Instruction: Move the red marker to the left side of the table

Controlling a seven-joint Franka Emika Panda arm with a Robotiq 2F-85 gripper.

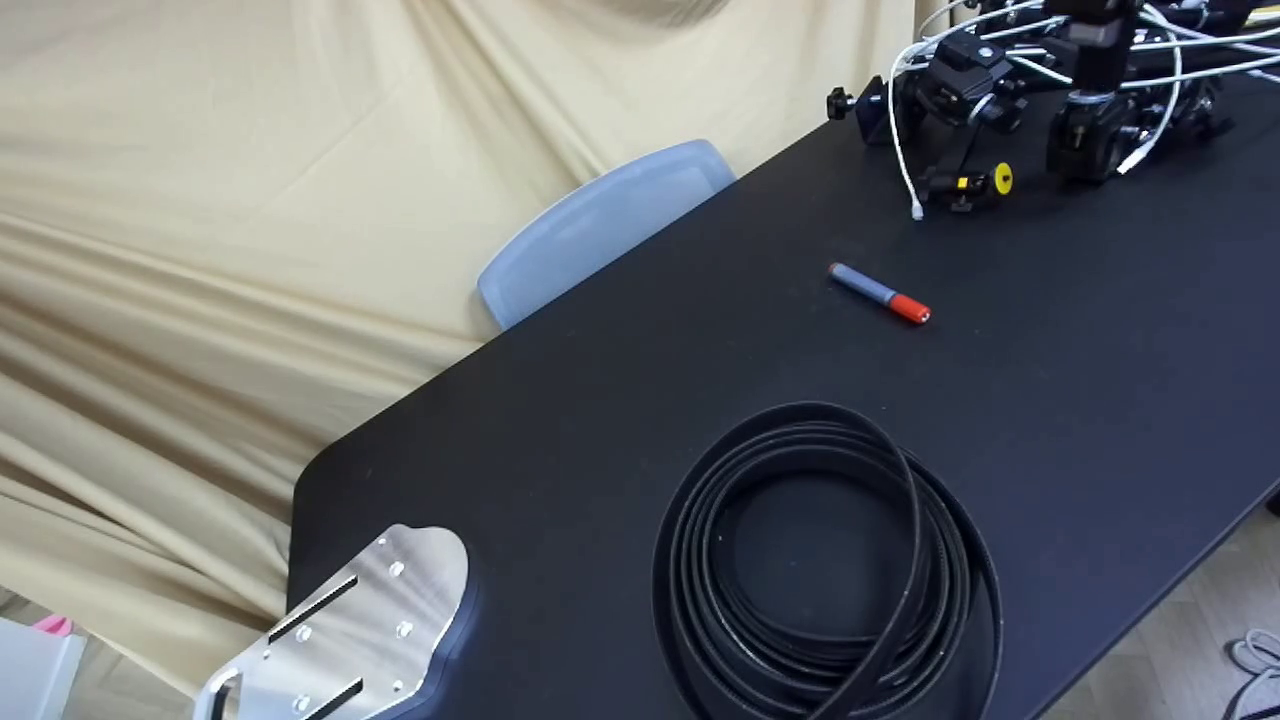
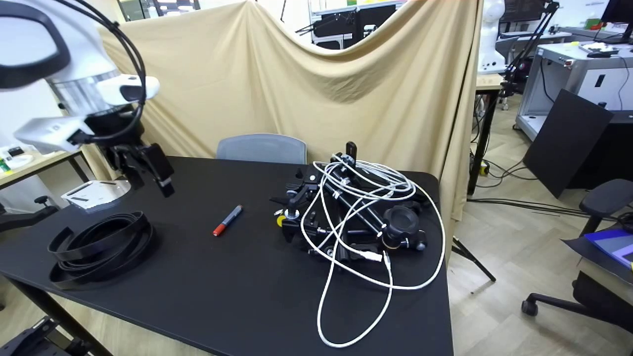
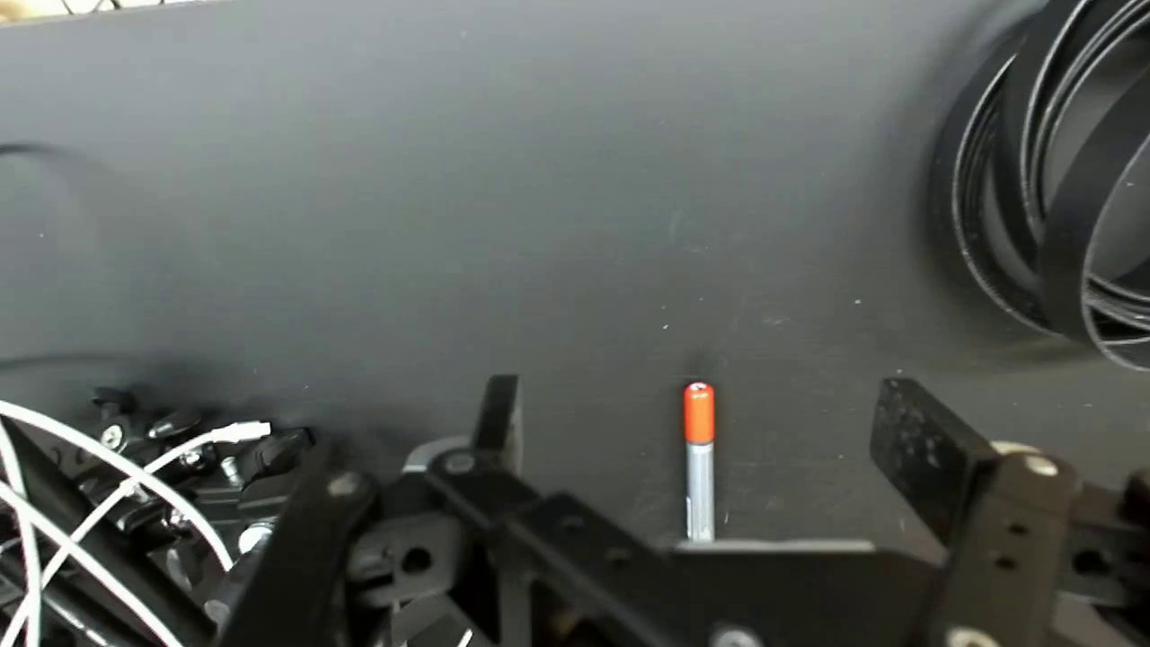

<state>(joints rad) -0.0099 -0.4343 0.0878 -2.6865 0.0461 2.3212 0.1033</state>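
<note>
The red marker, with a grey-blue barrel and a red cap, lies flat on the black table [image 1: 580,430] in both exterior views [image 1: 880,293] [image 2: 228,220]. The table also shows in an exterior view [image 2: 222,282] and in the wrist view [image 3: 449,225]. My gripper [image 2: 151,184] is raised above the table in an exterior view. In the wrist view my gripper [image 3: 700,422] is wide open, and the marker [image 3: 699,463] shows between the fingers, apart from both. The barrel's lower end is hidden by the gripper body.
A coiled black cable [image 1: 690,560] [image 2: 99,245] [image 3: 979,180] lies on the table. A silver metal plate [image 1: 350,630] [image 2: 101,192] is at one end. Black clamps and stands with white cables [image 1: 965,75] [image 2: 346,198] [image 3: 108,503] are at the other. A pale blue chair back [image 1: 610,230] [image 2: 262,148] borders the edge.
</note>
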